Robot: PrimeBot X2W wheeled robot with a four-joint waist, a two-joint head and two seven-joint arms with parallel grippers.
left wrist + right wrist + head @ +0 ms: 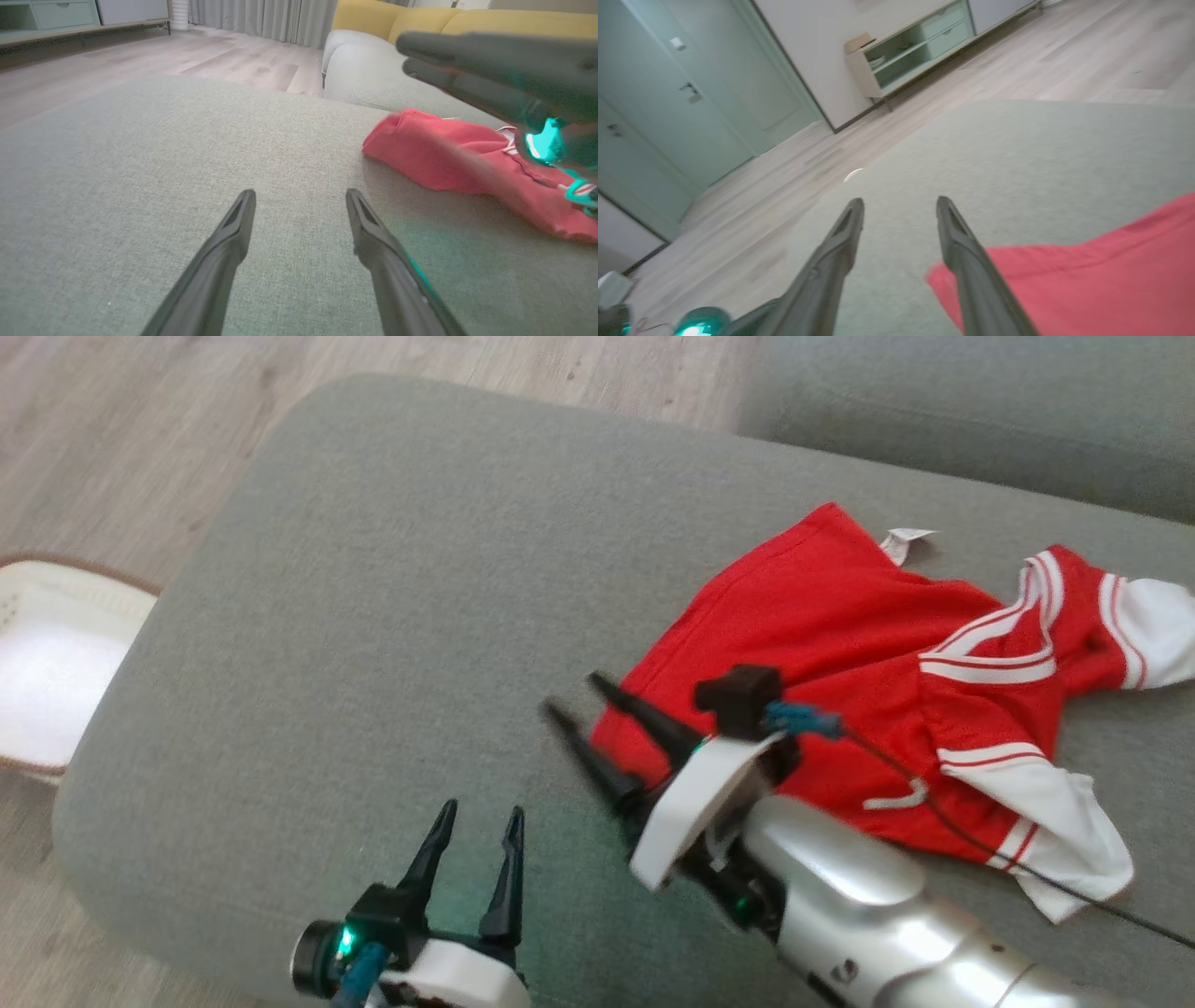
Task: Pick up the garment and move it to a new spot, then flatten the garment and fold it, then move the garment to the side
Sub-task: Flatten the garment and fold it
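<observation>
Closest to the lens, left gripper (483, 809): hangs low over bare grey cushion (373, 569), fingers spread wide, nothing between them, nothing held. Just beyond and to its right, right gripper (572, 692): jaws parted as well, though less widely, empty, tips aimed up and to the left of the head view, off toward open cushion. Red garment (822, 635) with white sleeves and striped trim: lies rumpled and partly doubled over on the right half of the cushion, neither flat nor folded. Runs long across the head view, from a red corner beside the right fingers out to the white sleeves at the far right edge. Sits to the right of the right fingertips and partly beneath that wrist and forearm, so behind the line of pointing rather than ahead of it. Same story from the right wrist view: right gripper (899, 200) over plain cushion, garment (1087, 270) in the lower right corner, its red tip just at the right-hand finger; touching or merely overlapping, cannot tell. From the left wrist view: left gripper (300, 193) facing bare fabric, garment (420, 149) off to the right, apart from both fingers. Right arm clearly the nearer, then. Probably calls for a swing rightward or a drop onto that near corner before any grasp; for the left arm, a longer reach across.
</observation>
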